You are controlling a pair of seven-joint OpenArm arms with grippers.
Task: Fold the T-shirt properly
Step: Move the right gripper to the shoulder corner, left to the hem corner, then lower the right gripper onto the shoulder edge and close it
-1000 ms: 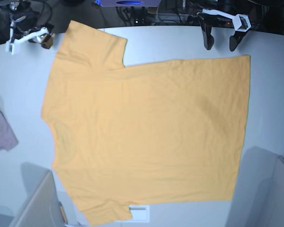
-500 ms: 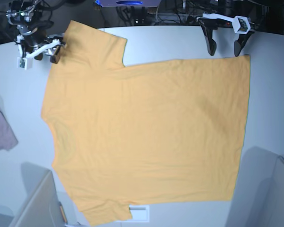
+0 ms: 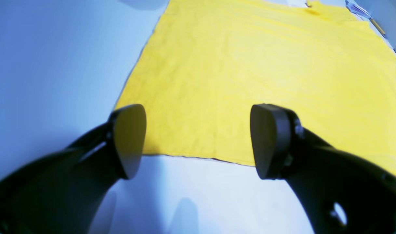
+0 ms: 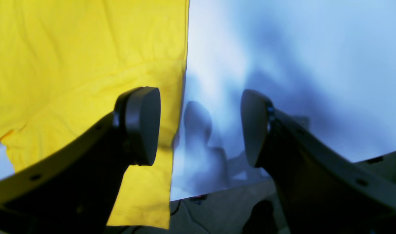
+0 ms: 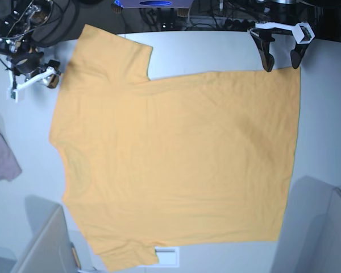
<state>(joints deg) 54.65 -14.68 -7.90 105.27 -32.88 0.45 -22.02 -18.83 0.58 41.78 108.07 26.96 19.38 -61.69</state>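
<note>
The T-shirt (image 5: 176, 165) lies flat and spread on the white table (image 5: 204, 48), plain side up, and covers most of it. One sleeve (image 5: 111, 48) points to the far edge of the table in the base view.

The left gripper (image 5: 281, 62) hangs over the far corner of the shirt's bottom hem. Its jaws are spread wide and nothing is between them. In the left wrist view, the left gripper (image 3: 198, 139) stands above the hem edge: the cloth begins just in front of the fingertips (image 3: 129, 136) and stretches away from them, and bare table is under and behind them. The tips do not touch the cloth.

The right gripper (image 5: 35, 73) is just beside the sleeve, at its outer side. Its jaws are also spread wide and hold nothing. In the right wrist view, the right gripper (image 4: 199, 125) has one finger (image 4: 142, 123) over the yellow sleeve edge and the other finger over bare table.

A small pinkish cloth (image 5: 1, 153) lies well apart from the right gripper, at the table side.
</note>
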